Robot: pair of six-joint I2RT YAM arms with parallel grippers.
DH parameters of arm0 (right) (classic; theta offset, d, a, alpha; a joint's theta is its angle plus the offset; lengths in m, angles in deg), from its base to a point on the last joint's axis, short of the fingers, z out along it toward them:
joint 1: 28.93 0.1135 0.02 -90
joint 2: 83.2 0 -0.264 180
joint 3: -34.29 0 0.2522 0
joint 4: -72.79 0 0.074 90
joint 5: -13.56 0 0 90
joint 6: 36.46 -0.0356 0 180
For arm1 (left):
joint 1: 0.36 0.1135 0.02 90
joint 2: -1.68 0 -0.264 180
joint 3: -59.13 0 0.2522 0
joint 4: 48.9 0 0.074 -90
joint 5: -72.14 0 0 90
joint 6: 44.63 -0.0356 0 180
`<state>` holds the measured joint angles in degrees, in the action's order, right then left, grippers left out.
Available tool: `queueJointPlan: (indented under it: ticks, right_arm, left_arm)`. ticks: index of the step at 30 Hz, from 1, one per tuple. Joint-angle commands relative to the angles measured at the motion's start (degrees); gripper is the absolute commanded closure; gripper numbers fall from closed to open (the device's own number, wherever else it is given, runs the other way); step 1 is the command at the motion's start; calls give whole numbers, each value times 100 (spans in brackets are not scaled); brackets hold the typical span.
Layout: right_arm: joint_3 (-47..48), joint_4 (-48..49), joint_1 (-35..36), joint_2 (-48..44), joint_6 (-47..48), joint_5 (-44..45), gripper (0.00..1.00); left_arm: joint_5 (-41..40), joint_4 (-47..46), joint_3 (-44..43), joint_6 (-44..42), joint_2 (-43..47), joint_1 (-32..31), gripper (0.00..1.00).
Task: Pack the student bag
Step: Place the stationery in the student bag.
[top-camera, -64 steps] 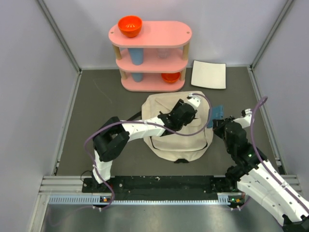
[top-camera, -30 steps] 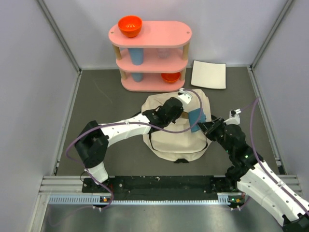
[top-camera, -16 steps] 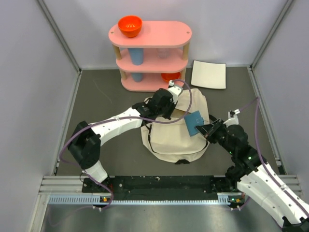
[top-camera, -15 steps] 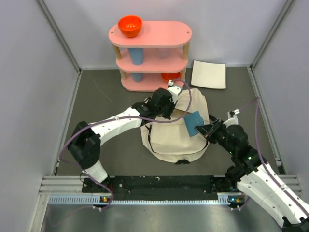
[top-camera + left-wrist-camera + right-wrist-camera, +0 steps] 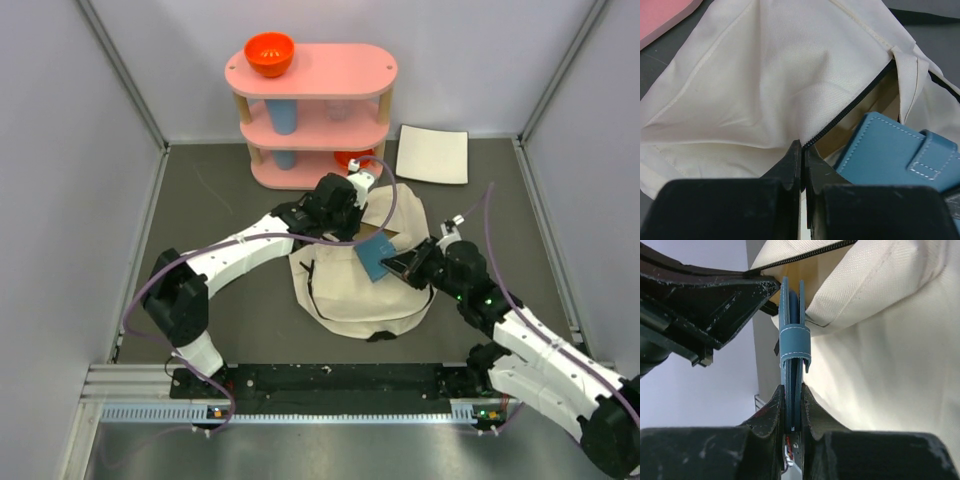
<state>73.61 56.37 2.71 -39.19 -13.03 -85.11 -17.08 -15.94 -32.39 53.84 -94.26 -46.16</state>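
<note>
On the desk (image 5: pixel 200 215), the left gripper (image 5: pixel 801 150) pinches shut on the zipper edge (image 5: pixel 852 107) of the student bag (image 5: pixel 765 75) while the right gripper (image 5: pixel 792 399), clamped on a blue wallet (image 5: pixel 791 330), could snag the lip if the cloth slips.

Blue wallet (image 5: pixel 880 150) (left wrist view) is partly cropped.

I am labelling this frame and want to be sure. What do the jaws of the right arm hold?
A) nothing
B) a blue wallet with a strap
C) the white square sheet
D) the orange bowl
B: the jaws of the right gripper are shut on the blue wallet, whose far end is at the open zipper of the student bag.
</note>
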Motion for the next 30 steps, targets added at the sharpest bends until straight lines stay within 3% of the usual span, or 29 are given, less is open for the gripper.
queueJointPlan:
  ticks: [1, 11, 19, 24, 30]
  right_arm:
    - [1, 1354, -61, 494, -243, -135, 100]
    - [-472, 3209, -61, 2067, -1173, -153, 100]
    - [-411, 2322, 0, 1480, -814, 5, 100]
    - [-254, 1663, -70, 1092, -638, 655, 100]
    - [-8, 2540, -88, 1592, -1034, 823, 100]
  left_arm:
    - [221, -259, -477, -47, 155, 45, 100]
    - [564, -215, -223, 102, 374, 45, 100]
    - [415, -162, -196, 182, 374, 45, 100]
    - [555, -101, -196, 85, 445, 45, 100]
    - [819, -48, -126, 102, 603, 27, 100]
